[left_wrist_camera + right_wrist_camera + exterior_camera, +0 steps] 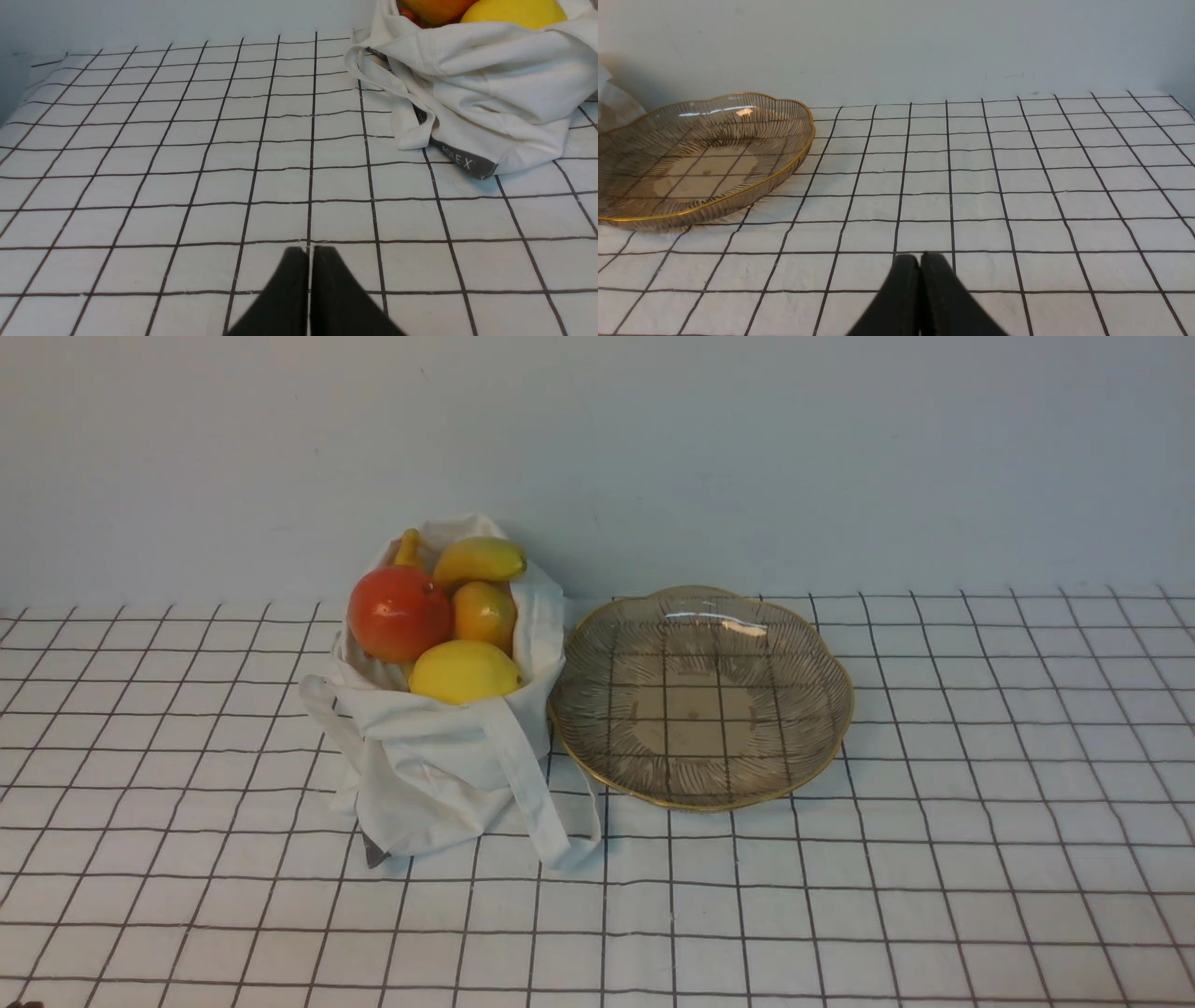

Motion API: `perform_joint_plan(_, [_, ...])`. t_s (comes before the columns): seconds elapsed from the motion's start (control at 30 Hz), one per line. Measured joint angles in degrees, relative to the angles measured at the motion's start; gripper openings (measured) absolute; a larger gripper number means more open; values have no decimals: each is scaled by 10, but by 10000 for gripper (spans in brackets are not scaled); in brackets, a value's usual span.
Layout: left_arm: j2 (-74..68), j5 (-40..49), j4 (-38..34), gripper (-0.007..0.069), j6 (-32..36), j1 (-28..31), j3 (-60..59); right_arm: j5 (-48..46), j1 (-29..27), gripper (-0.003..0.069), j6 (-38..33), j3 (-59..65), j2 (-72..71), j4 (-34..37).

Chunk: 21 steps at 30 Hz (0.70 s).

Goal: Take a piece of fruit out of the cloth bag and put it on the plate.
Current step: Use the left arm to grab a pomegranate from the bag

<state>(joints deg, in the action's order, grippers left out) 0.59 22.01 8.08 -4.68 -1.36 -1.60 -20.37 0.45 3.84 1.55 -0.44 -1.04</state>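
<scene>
Left end effector (309,254), right end effector (920,261) clenched, empty. Red-orange fruit (400,613) well ahead: glossy, firm, likely slippery; grip across middle.

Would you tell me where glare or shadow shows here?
Front view: glare streak on the plate, small highlight on the piece of fruit. Right wrist view: same streak, soft shadow on the wall behind. Left wrist view: even light on the cloth bag.

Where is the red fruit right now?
Front view, left of centre: the red fruit sits in the mouth of the cloth bag, beside the lemon, left of the plate.
</scene>
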Motion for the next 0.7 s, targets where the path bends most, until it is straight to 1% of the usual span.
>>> perform_joint_plan(0.5, [0, 0, 0, -8, 0, 0, 0, 0, 0, -15, 0, 0, 0, 0])
perform_joint_plan(0.63, [0, 0, -30, -8, -26, 0, 0, 0, 0, -15, 0, 0, 0, 0])
perform_joint_plan(0.67, [0, 0, -73, -8, -57, 0, 0, 0, 0, -15, 0, 0, 0, 0])
perform_joint_plan(0.7, [0, 0, -81, -8, -67, 0, 0, 0, 0, -15, 0, 0, 0, 0])
